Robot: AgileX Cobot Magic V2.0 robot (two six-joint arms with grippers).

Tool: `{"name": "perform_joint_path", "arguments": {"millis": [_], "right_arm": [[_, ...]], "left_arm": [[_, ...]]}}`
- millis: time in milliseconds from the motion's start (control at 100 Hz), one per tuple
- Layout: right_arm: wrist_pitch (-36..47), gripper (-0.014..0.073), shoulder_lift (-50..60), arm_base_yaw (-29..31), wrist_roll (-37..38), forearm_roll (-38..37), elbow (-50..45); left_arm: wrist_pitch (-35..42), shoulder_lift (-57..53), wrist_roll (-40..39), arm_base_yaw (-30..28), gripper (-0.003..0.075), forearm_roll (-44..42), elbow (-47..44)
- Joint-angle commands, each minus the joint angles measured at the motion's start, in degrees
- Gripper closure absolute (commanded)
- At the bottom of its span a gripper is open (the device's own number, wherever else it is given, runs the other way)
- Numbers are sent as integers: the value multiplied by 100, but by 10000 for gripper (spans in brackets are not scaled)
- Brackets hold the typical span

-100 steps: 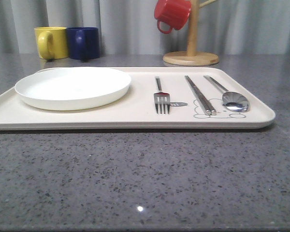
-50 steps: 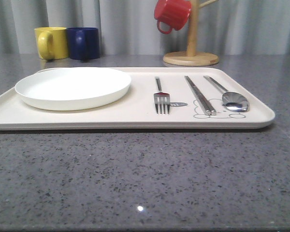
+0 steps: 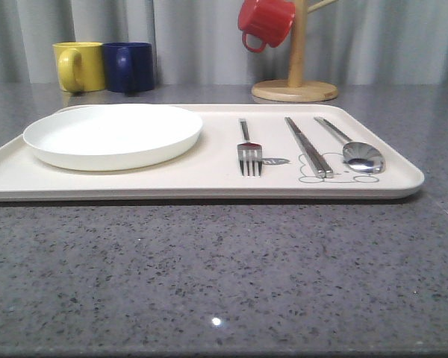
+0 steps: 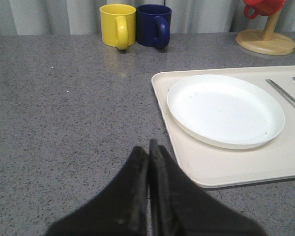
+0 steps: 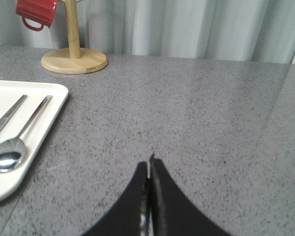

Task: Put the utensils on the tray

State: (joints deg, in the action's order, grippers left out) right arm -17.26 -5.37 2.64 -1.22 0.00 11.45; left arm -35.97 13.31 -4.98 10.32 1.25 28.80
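**Hands drawn back, cutlery laid out on the rabbit tray**

The left hand and the right hand each have black fingers pressed together on nothing, hovering over the speckled grey tabletop beside the tray. This suggests the placing is done. The fork, flat chopsticks and oval-bowled spoon, all slim polished steel, lie parallel on matte cream beside the glossy round white plate.

Tray and chopsticks cut by the left wrist frame edge — mug stand's top too.
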Motion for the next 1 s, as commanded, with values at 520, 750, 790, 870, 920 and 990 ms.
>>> {"name": "perform_joint_path", "arguments": {"millis": [520,750,790,870,920,990], "right_arm": [[1934,668,705,25,-54,-110,-1304],[1934,668,705,25,-54,-110,-1304],[1934,668,705,25,-54,-110,-1304],[1934,668,705,25,-54,-110,-1304],[1934,668,705,25,-54,-110,-1304],[1934,668,705,25,-54,-110,-1304]], "left_arm": [[396,50,-42,29,739,-1,137],[396,50,-42,29,739,-1,137],[396,50,-42,29,739,-1,137],[396,50,-42,29,739,-1,137],[396,50,-42,29,739,-1,137],[396,50,-42,29,739,-1,137]]}}
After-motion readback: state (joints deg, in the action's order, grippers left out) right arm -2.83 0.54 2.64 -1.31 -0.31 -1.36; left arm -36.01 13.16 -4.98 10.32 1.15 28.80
